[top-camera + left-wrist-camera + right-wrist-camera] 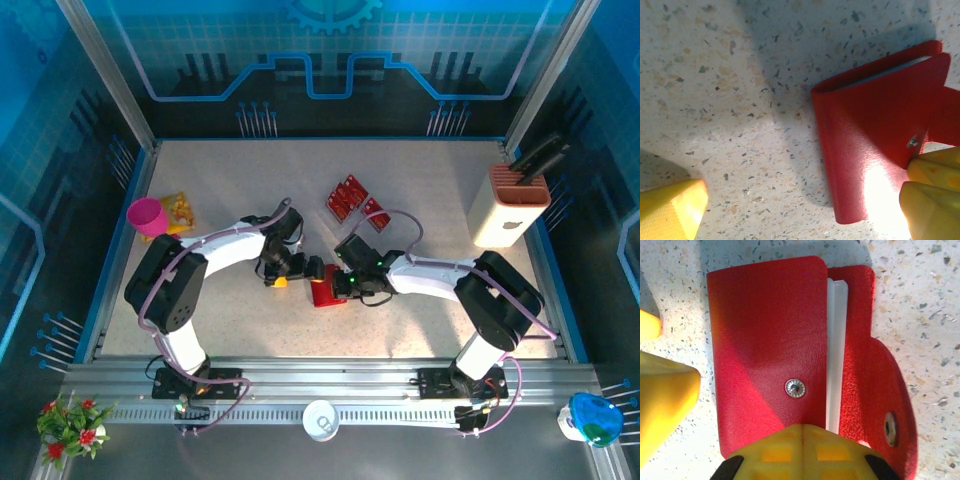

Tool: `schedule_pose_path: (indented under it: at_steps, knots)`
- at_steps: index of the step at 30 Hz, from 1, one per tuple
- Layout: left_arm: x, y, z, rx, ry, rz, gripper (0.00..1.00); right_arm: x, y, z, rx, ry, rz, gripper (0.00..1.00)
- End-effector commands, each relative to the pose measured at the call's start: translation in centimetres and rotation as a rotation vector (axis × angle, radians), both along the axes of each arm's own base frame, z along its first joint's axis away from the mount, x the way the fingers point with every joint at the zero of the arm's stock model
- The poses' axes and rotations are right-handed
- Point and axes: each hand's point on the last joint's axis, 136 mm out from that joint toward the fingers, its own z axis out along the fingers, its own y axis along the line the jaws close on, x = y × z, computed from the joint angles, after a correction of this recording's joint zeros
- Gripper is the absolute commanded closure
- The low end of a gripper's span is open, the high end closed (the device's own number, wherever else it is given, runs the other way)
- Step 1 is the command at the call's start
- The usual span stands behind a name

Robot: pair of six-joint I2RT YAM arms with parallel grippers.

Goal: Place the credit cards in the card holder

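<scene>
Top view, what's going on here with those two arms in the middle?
The left gripper, jaws open, sits beside the holder. The right gripper is at the holder's edge. The flap is unsnapped. The cards lie on the table behind it, not yet in.

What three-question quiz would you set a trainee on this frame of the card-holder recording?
1. True or false: the credit cards already sit inside the card holder.
2. The holder's snap stud is: A) fastened under the tab; B) uncovered, with the tab lying to one side; C) missing.
3. Fill in: the right claw is ____ (open or shut) at the holder's edge.
Key: 1 false, they lie on the table beyond it; 2 B; 3 shut.
</scene>
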Motion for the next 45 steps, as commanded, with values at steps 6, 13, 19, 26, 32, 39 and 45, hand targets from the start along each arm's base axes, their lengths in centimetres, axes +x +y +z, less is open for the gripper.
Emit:
schedule_pose_path:
  at_steps: [6, 13, 19, 26, 32, 39, 45]
  knots:
    - [-0.9, 0.4, -2.2, 0.082, 0.008, -0.068, 0.01, -0.5, -1.4, -0.6, -0.041, 0.036, -0.023, 0.94]
    - [-1.6, 2.1, -3.5, 0.235, 0.032, -0.128, 0.01, 1.4, -2.3, 3.2, -0.008, -0.04, -0.078, 0.88]
    - [-1.7, 3.4, -4.2, 0.317, 0.037, -0.136, 0.01, 2.7, -3.5, 4.9, -0.032, -0.064, -0.097, 0.76]
    - [-1.8, 3.8, -4.6, 0.354, 0.038, -0.158, 0.01, 3.3, -3.3, 4.7, -0.076, -0.049, -0.055, 0.67]
    - [-2.2, 4.2, -4.9, 0.394, 0.045, -0.185, 0.01, 3.3, -3.2, 4.2, -0.104, -0.027, -0.037, 0.66]
    - [-2.3, 4.4, -5.1, 0.418, 0.053, -0.194, 0.01, 2.9, -3.4, 3.4, -0.126, -0.001, -0.021, 0.68]
    - [-2.5, 4.3, -5.1, 0.415, 0.055, -0.197, 0.01, 3.1, -3.3, 3.0, -0.133, 0.003, -0.013, 0.73]
